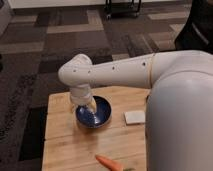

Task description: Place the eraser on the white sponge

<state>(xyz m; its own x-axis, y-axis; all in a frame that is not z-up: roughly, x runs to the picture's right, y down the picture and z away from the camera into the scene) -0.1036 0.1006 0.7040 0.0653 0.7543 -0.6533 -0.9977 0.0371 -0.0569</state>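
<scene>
You have one wooden table (65, 140) bearing one dark blue bowl (102, 116). One white sponge (135, 117) lies just right of the bowl in view, and one orange carrot (110, 162) lies below it toward the near edge. One gripper (88, 107) hangs over the bowl's left part.

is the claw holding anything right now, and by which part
It cannot be told: the claw hangs high over the dark blue bowl, and anything in its grip is hidden from this view.
</scene>
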